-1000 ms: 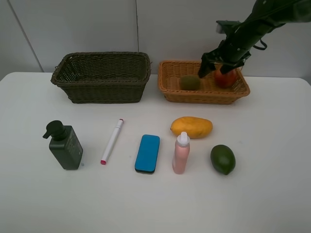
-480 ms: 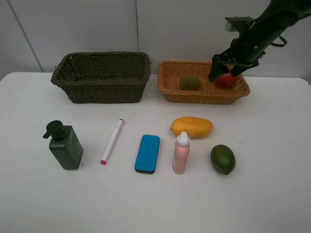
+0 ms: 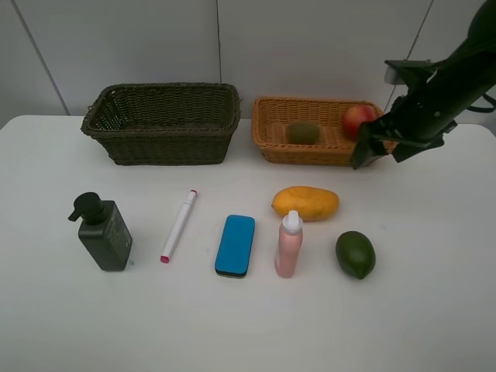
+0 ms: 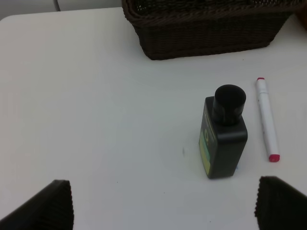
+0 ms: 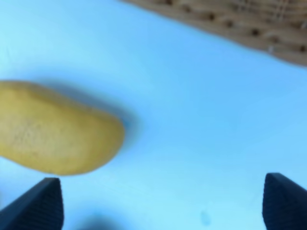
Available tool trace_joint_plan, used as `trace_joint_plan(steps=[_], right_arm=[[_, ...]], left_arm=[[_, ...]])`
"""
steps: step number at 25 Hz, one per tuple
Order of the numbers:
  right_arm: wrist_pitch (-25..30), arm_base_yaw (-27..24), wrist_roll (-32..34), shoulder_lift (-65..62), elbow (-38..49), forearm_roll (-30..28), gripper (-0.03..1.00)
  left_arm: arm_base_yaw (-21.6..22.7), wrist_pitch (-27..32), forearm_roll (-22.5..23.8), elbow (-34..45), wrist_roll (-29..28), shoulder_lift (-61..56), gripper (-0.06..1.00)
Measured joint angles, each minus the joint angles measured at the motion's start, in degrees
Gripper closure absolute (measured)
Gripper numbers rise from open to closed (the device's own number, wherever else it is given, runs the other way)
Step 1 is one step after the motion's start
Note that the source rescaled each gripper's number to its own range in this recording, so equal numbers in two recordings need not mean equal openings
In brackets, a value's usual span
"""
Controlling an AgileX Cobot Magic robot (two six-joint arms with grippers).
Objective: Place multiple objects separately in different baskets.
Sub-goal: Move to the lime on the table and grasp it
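Observation:
The orange-tan basket [image 3: 271, 146] holds the brown kiwi [image 3: 302, 132] and the red pomegranate [image 3: 358, 120]. The dark olive basket [image 3: 163, 124] stands left of it. On the table lie the green pump bottle [image 3: 104, 232], the marker [image 3: 178, 225], the blue eraser [image 3: 235, 245], the pink spray bottle [image 3: 288, 245], the mango [image 3: 305, 203] and the avocado [image 3: 355, 254]. My right gripper [image 3: 370, 152] is open and empty, just off the tan basket's right front corner; its wrist view shows the mango [image 5: 53, 130]. My left gripper [image 4: 160, 203] is open well short of the pump bottle [image 4: 224, 136] and marker [image 4: 266, 118], facing them.
The white table [image 3: 434, 271] ends at a grey wall behind the baskets. The tan basket's edge [image 5: 249, 24] shows in the right wrist view, the dark basket [image 4: 206, 26] in the left wrist view.
My right gripper has let go of the pomegranate in the tan basket and moved out to the right and forward, down past the basket's front corner. The left arm has not moved.

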Motion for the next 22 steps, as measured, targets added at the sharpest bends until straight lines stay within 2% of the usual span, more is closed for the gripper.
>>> trace_joint_plan(steps=[8,14,22], right_arm=[[-2.3,2.8,2.2,-1.8,8.2,0.2,-0.03],[-7.9,5.9,7.0,-1.8,13.3,0.2,-0.03],[-12.4,8.9,14.2,-1.8,18.3,0.2,-0.03]], left_arm=[[0.0,0.0,0.0,0.0,0.0,0.0,-0.06],[0.0,0.0,0.0,0.0,0.0,0.0,-0.06],[0.0,0.0,0.0,0.0,0.0,0.0,-0.06]])
